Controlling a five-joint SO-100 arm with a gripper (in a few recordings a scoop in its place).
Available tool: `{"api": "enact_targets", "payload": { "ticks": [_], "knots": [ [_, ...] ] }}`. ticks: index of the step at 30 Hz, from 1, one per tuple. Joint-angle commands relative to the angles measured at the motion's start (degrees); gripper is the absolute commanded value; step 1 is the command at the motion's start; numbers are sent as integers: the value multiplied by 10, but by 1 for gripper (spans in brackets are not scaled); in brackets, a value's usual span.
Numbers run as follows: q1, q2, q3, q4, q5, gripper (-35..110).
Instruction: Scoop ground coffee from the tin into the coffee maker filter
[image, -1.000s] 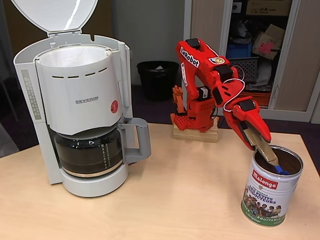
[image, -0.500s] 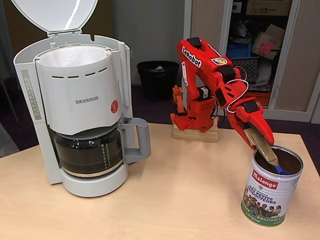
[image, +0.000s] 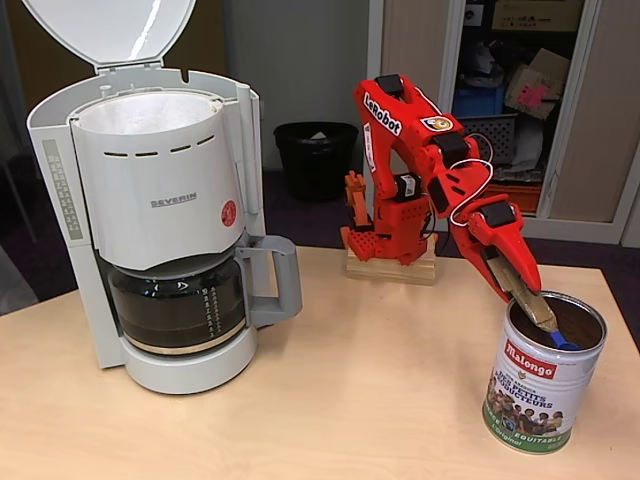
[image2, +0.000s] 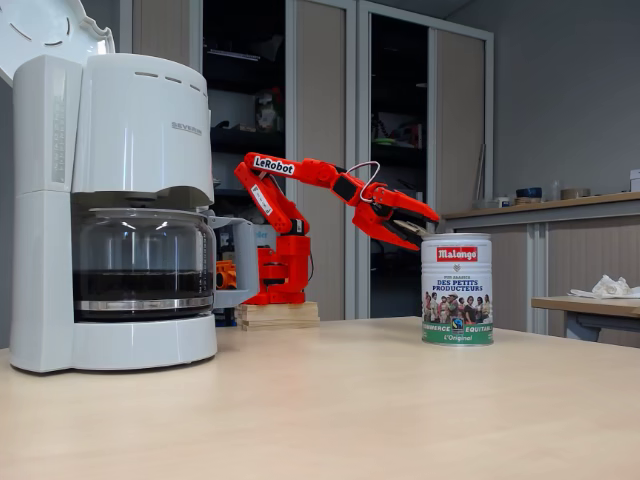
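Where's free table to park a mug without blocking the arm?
Bare wood between the coffee maker and the tin, and along the near table edge. Crowded at the tin, where the gripper reaches in with a scoop.

"Malongo" tin (image: 537, 375), "SEVERIN" coffee maker (image: 160, 190), "LeRobot" arm (image: 420, 165)

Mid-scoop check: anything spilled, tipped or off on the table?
Nothing stands out. The tin stands upright, the end effector dips a blue scoop into it, the coffee maker has its lid up, and the table shows no spilled grounds.

Open tin (image: 543, 380) upright; filter (image: 150, 112) in coffee maker (image: 160, 220).
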Motion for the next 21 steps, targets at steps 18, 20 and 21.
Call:
{"api": "enact_targets", "payload": {
  "ticks": [18,20,21],
  "knots": [
    [-17,12,7,-8,11,17],
    [-18,13,9,-9,12,17],
    [-18,15,9,-9,13,17]
  ]
}}
